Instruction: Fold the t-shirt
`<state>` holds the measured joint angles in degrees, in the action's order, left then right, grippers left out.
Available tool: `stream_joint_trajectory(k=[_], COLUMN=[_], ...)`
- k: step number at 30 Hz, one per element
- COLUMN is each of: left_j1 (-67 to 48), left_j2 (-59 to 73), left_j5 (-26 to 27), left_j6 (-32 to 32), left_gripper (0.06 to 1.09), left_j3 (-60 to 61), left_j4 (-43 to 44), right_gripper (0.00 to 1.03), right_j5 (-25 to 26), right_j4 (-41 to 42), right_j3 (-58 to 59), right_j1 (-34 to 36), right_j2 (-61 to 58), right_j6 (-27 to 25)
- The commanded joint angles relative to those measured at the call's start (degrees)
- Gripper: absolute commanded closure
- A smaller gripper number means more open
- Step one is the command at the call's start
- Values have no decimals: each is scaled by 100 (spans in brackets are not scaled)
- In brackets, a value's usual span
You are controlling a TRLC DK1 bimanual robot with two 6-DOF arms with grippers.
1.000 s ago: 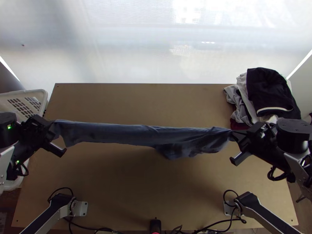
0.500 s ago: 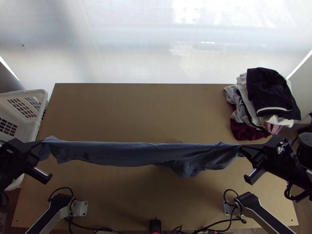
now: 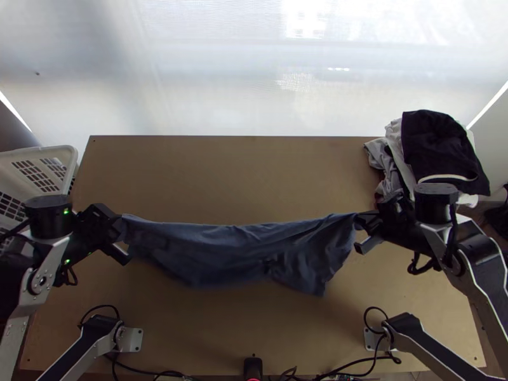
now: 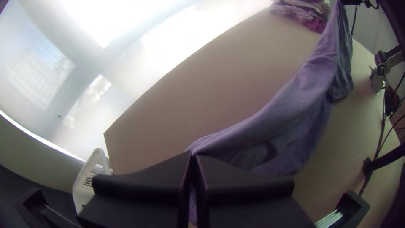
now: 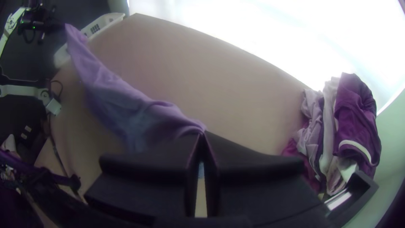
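Shirt (image 3: 235, 244): slung, sagging
Left claw (image 4: 192, 155): pinching 1 end
Right claw (image 5: 203, 134): pinching the other
Bench (image 3: 254, 178): lower evenly, edge pulled taut, no bunching

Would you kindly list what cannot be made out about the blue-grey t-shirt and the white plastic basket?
- Pinched cloth of the blue-grey t-shirt: wrist views, covered by the left gripper and right gripper.
- Its lower edge nearer the left gripper: top view, blurred.
- White plastic basket's outer end: top view, cut off by the left edge.
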<state>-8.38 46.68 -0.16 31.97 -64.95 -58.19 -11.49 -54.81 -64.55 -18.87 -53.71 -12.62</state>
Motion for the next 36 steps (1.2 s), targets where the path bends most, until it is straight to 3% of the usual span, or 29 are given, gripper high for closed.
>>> stream_joint_trajectory(k=[1, 7, 12, 14, 15, 16, 17, 18, 25, 29, 36], left_j1=[399, 575, 557, 557, 557, 566, 575, 610, 856, 381, -515], left_j2=[808, 2170, 3287, 3533, 3585, 3612, 3638, 3638, 3093, 1880, 439], left_j5=[16, 8, -28, -36, -45, -45, -45, -45, -28, -28, -19], left_j6=[293, 363, 319, 266, 266, 284, 319, 363, 750, 1760, 2956], left_gripper=[105, 105, 100, 86, 72, 49, 13, 10, 10, 10, 10], left_j3=[1160, 1380, 1072, 975, 966, 993, 1002, 1010, 1397, 2566, 4113], left_j4=[1812, 3306, 3930, 4044, 4097, 4185, 4202, 4211, 4158, 4492, 5169], right_gripper=[100, 100, 100, 100, 100, 100, 100, 100, 100, 100, 100], right_j5=[32, 191, 261, 261, 261, 261, 261, 261, 261, 261, 261], right_j4=[1534, 2343, 2694, 2694, 2694, 2694, 2694, 2694, 2694, 2694, 2694], right_j3=[382, 250, 101, 57, 48, 57, 66, 92, 233, 303, 365], right_j1=[578, 507, 411, 376, 358, 349, 358, 358, 358, 367, 393], right_j2=[-1062, -2222, -2996, -3101, -3128, -3136, -3136, -3136, -3005, -2969, -2969], right_j6=[-65, 85, 146, 146, 146, 146, 146, 146, 155, 190, 225])
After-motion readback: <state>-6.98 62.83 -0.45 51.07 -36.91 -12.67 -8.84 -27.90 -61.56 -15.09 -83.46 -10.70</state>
